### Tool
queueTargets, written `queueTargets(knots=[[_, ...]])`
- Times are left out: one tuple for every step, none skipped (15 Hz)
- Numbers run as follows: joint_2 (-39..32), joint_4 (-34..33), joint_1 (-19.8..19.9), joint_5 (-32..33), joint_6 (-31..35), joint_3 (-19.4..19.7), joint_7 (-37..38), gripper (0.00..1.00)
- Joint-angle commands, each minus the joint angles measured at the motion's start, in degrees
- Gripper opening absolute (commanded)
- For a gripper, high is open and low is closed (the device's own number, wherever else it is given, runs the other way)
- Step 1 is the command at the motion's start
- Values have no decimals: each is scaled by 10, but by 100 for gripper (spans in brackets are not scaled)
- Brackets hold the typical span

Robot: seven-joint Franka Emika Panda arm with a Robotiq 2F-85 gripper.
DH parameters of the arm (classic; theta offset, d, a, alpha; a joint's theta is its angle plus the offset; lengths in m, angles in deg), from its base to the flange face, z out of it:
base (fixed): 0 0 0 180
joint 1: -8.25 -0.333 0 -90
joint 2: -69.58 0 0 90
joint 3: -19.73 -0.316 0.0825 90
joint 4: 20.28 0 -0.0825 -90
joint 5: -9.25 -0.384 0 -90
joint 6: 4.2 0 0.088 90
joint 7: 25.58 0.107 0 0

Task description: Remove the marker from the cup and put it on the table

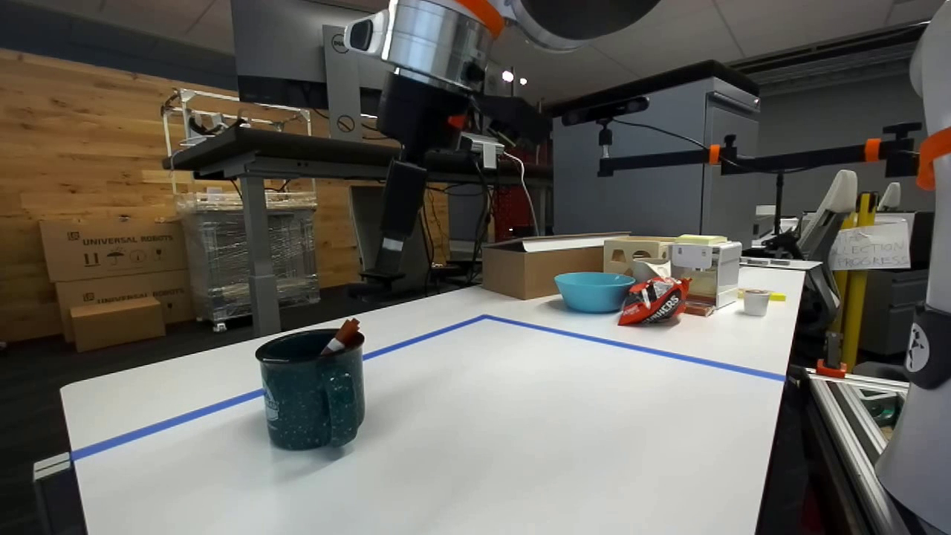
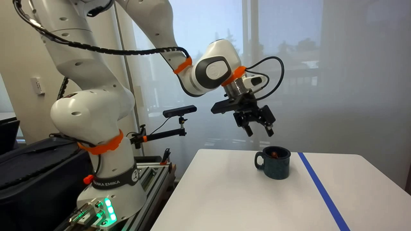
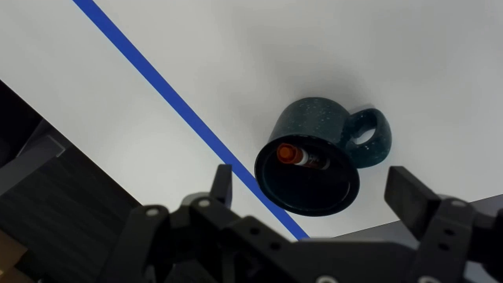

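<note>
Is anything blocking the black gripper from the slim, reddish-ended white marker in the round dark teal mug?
Nothing visible blocks the gripper from above; only the mug surrounds the lower part of the marker.

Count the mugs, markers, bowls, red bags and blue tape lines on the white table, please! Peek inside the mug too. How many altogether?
Dark teal mug: 1
Marker, inside the mug: 1
Light blue bowl: 1
Red bag: 1
Blue tape lines, meeting at a corner in an exterior view: 2
Total: 6
</note>
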Motion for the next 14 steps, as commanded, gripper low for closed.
queueTargets(knots=[[-15, 1, -2, -3, 19, 1, -1, 100], [-20, 1, -5, -7, 22, 4, -6, 100], [-29, 2, -8, -13, 36, 9, -16, 100], [-36, 2, -5, -9, 43, 10, -15, 100], [-44, 3, -8, -13, 60, 16, -26, 100], [-53, 4, -7, -11, 79, 20, -33, 100], [-64, 3, -9, -13, 104, 26, -46, 100], [-78, 2, -21, -23, 129, 42, -65, 100], [-94, 2, -24, -27, 157, 48, -73, 100], [-114, 2, -33, -47, 190, 58, -93, 100], [-136, 3, -46, -63, 225, 67, -103, 100], [-160, 4, -53, -71, 260, 70, -104, 100], [-180, 2, -37, -48, 283, 53, -78, 100], [-200, 1, -38, -45, 305, 50, -74, 100]])
